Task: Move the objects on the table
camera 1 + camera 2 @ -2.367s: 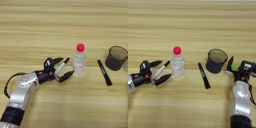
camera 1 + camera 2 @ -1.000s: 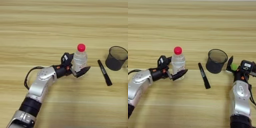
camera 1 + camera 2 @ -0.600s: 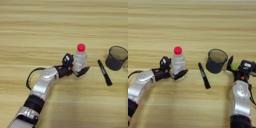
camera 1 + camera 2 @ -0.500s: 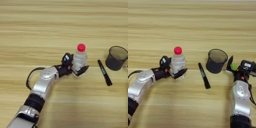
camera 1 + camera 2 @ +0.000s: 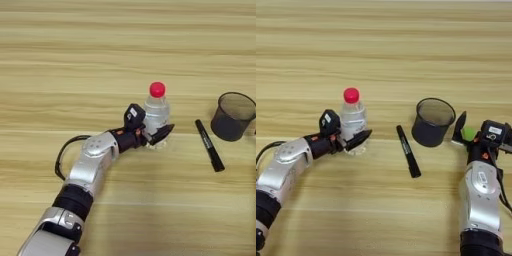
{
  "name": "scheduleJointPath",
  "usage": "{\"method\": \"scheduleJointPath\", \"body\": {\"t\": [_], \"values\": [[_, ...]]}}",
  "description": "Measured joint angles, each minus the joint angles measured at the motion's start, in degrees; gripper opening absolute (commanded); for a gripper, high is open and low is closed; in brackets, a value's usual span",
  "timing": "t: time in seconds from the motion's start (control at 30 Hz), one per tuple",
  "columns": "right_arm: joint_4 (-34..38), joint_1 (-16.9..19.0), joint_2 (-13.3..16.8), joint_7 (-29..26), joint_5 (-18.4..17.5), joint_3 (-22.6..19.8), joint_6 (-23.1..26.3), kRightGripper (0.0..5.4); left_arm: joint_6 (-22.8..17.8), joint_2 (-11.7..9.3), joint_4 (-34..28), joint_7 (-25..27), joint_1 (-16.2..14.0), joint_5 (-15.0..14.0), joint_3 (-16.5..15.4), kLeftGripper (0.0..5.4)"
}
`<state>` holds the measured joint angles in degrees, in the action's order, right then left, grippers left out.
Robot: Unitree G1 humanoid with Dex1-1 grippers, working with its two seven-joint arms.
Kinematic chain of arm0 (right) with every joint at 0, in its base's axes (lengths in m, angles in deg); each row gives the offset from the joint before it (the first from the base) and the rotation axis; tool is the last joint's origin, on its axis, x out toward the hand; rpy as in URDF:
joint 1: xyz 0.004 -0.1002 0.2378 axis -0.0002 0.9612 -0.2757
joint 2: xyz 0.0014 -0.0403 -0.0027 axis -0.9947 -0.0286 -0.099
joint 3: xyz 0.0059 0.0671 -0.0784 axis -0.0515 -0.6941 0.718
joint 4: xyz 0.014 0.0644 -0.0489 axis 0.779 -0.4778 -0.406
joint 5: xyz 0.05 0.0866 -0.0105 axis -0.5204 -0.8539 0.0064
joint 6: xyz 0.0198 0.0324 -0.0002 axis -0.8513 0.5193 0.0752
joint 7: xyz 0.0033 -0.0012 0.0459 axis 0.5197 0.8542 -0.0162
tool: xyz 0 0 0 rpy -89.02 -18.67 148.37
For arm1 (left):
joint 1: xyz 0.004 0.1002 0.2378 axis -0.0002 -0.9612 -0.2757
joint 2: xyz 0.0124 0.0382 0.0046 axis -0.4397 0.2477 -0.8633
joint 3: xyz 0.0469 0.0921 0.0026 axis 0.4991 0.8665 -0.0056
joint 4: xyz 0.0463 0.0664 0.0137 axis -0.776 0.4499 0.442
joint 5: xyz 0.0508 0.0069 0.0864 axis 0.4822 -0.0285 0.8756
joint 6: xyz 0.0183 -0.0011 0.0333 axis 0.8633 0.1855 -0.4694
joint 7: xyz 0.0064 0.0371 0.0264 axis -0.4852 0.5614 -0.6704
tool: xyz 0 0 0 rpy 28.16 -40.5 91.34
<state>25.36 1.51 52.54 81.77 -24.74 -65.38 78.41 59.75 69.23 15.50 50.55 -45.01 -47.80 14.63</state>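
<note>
The small clear bottle with red cap (image 5: 156,118) stands upright near the middle of the tabletop (image 5: 75,60). The left gripper (image 5: 154,134) is at its lower body, and its fingers are closing around the bottle, one black finger showing in front of it. The bottle's base seems to rest on the wood, so I judge that the grasp is being made but the lift is not yet begun.

To the right lies the black marker (image 5: 408,151), flat and untouched, and beside it stands the black mesh cup (image 5: 431,121), upright. The right gripper (image 5: 463,131) waits just right of the cup and holds nothing between its open fingers. The marker and the cup remain to be moved.
</note>
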Motion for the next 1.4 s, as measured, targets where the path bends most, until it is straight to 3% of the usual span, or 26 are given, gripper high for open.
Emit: {"method": "scheduleJointPath", "body": {"t": [0.2,0.47,0.7,0.83,1.07,1.4], "values": [[0.0,0.01,-0.01,0.0,0.01,0.1,0.0,5.4,0.13,-0.21,-0.12,-0.87,0.07,0.06,-1.17,3.2],[-0.01,0.03,-0.01,0.0,0.01,0.34,-0.02,5.4,-6.18,-3.48,-13.52,-1.65,0.51,-4.86,-7.01,3.13],[-0.02,0.03,-0.01,0.02,0.02,0.51,-0.03,5.4,-8.68,-6.04,-16.34,-3.56,1.45,-6.24,-11.03,3.13],[-0.06,0.02,-0.01,0.1,0.01,0.53,-0.05,5.4,-7.86,-8.2,-12.86,-5.03,3.3,-5.79,-13.81,3.13],[-0.11,0.01,-0.01,0.59,0.0,0.56,-0.6,5.4,-3.05,-11.27,0.63,-7.57,4.13,-3.48,-16.9,3.13],[-0.23,-0.01,0.0,0.61,-0.01,0.55,-0.75,5.4,2.4,-11.63,9.65,-8.75,4.69,-1.72,-17.25,3.13]]}}
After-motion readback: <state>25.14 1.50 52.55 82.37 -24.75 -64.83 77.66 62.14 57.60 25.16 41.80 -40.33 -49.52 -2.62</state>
